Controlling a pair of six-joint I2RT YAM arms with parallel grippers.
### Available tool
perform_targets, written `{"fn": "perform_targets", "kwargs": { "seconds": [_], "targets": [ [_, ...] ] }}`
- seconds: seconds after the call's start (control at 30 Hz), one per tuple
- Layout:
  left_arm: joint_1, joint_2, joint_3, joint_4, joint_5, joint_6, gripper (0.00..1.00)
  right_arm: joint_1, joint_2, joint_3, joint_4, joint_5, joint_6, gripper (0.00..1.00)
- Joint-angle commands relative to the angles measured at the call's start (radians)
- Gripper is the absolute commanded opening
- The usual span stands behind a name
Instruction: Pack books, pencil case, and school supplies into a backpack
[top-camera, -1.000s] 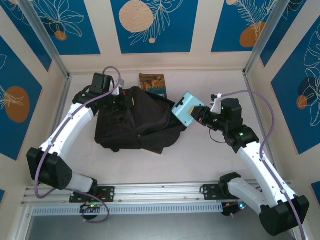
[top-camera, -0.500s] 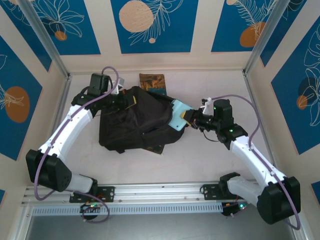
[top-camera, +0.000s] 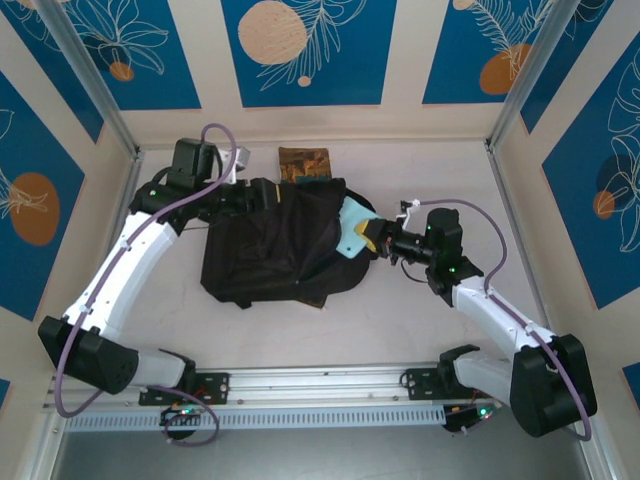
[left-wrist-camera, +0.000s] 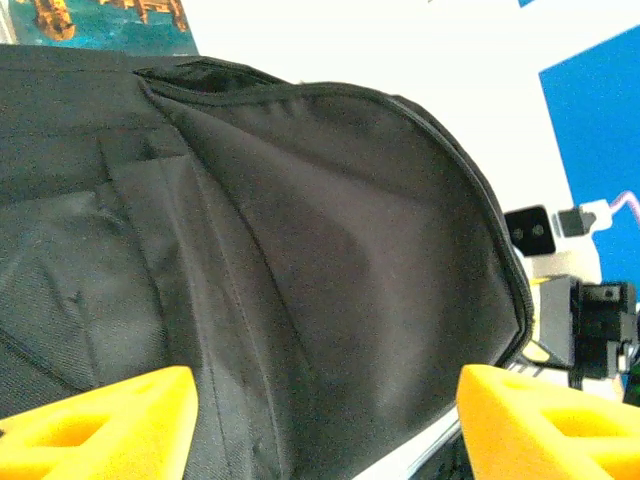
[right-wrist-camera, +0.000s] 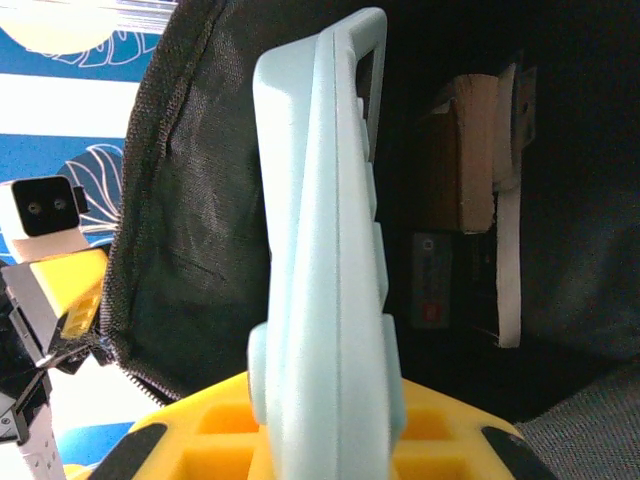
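The black backpack (top-camera: 270, 245) lies on its side mid-table, its mouth facing right. My right gripper (top-camera: 375, 238) is shut on a light-teal rounded piece (top-camera: 350, 228), whose far end sits in the mouth. In the right wrist view the teal piece (right-wrist-camera: 320, 250) stands edge-on between the yellow jaws, against the dark inside. Inside lie a brown book (right-wrist-camera: 455, 160), a white packet (right-wrist-camera: 508, 200) and a small grey case (right-wrist-camera: 432, 280). My left gripper (top-camera: 262, 195) hangs open at the backpack's upper rim. Its yellow fingers (left-wrist-camera: 100, 425) stand wide apart over the backpack fabric (left-wrist-camera: 300, 250).
A blue-and-orange book (top-camera: 304, 163) lies flat behind the backpack near the back wall. A brown corner (top-camera: 318, 298) pokes out under the backpack's near edge. Metal frame posts stand at both back corners. Bare table lies in front of the backpack.
My left gripper has opened and let go of the backpack's rim. The right arm has pushed left, carrying the teal piece from outside into the backpack's mouth.
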Motion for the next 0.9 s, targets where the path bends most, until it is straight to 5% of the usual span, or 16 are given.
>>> {"fn": "perform_targets", "kwargs": {
  "seconds": [0.0, 0.27, 0.43, 0.5, 0.67, 0.73, 0.87],
  "targets": [
    [-0.053, 0.068, 0.106, -0.071, -0.019, 0.037, 0.75, 0.009, -0.033, 0.047, 0.045, -0.021, -0.042, 0.09],
    [-0.206, 0.352, 0.412, -0.206, -0.107, 0.048, 0.8, 0.058, -0.025, 0.09, -0.04, -0.009, -0.133, 0.09],
    [-0.222, 0.505, 0.544, -0.27, -0.119, 0.061, 0.74, 0.067, -0.028, 0.085, -0.055, -0.004, -0.149, 0.09],
    [-0.223, 0.524, 0.553, -0.263, -0.115, 0.057, 0.63, 0.069, -0.036, 0.077, -0.058, 0.0, -0.153, 0.09],
    [-0.221, 0.514, 0.528, -0.221, -0.086, 0.042, 0.09, 0.068, -0.066, 0.06, -0.097, 0.017, -0.178, 0.08],
    [-0.221, 0.492, 0.512, -0.212, -0.078, 0.037, 0.0, 0.068, -0.089, 0.062, -0.147, 0.034, -0.208, 0.09],
    [-0.221, 0.391, 0.421, -0.161, -0.081, 0.028, 0.0, 0.066, -0.152, 0.078, -0.31, 0.079, -0.309, 0.08]
  ]
}}
